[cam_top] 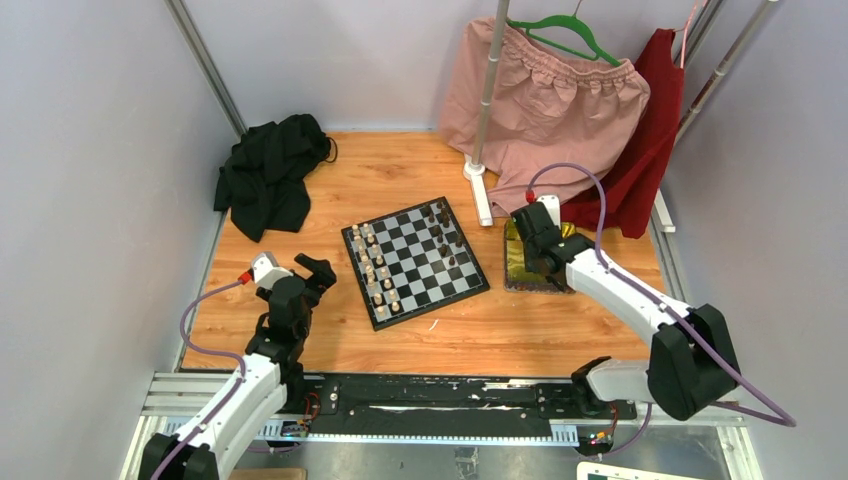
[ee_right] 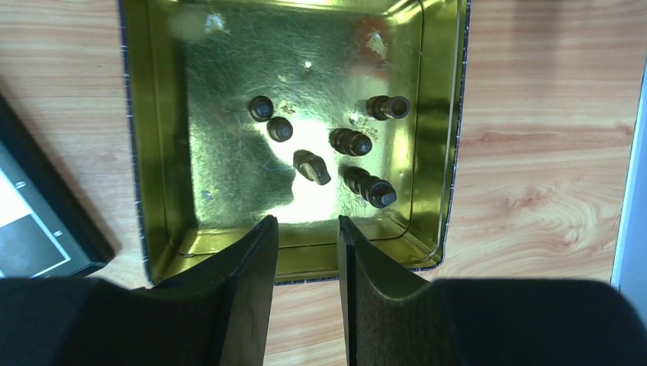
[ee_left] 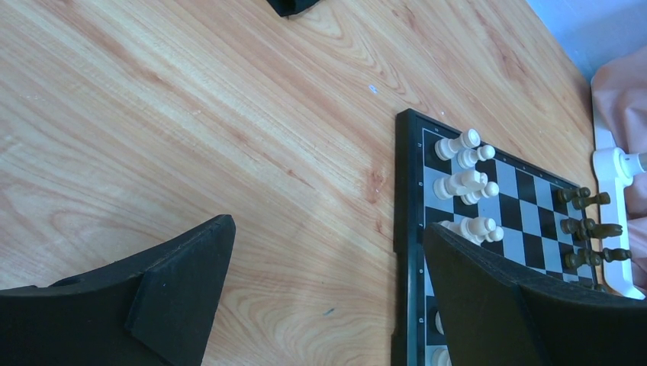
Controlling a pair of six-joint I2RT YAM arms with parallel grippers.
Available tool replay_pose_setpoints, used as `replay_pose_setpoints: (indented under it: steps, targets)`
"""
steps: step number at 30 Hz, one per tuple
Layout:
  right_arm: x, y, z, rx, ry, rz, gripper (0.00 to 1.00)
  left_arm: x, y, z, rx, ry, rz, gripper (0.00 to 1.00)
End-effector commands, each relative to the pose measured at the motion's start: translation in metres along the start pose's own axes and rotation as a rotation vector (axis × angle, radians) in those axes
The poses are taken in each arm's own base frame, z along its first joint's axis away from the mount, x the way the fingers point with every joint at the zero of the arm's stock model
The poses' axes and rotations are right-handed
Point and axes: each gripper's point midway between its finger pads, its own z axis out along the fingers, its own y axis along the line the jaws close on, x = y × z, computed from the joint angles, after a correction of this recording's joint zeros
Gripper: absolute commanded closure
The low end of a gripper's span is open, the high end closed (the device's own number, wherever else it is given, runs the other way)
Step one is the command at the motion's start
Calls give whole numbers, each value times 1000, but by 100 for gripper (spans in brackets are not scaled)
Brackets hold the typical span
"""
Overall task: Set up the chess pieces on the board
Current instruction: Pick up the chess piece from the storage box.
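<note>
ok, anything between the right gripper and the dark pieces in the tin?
Nothing visible. The right gripper hangs open over the uncovered tin, and the dark pieces stand loose on its floor. Only the tin's near wall lies close under the fingertips in the wrist view, so it probably should reach further in before descending.

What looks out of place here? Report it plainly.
Six dark chess pieces stand loose in the yellow tin instead of on the board. A black garment sits crumpled at the table's far left corner.

No legible txt or labels
</note>
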Motion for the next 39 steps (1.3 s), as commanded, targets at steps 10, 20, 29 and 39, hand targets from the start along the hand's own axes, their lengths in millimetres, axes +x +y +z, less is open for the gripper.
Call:
replay_pose_setpoints:
  steps: [10,20,29,39]
  targets:
    - [6,4,32,-41,69,31,62,1,3,2,-13,2,10,0]
    - [-2,7,52,-60,99,37,62,2,3,2,-13,4,8,0]
    - [-7,12,62,-77,115,35,62,4,3,4,-17,11,12,0]
    - [-8,8,60,-59,115,41,63,5,3,4,-17,15,11,0]
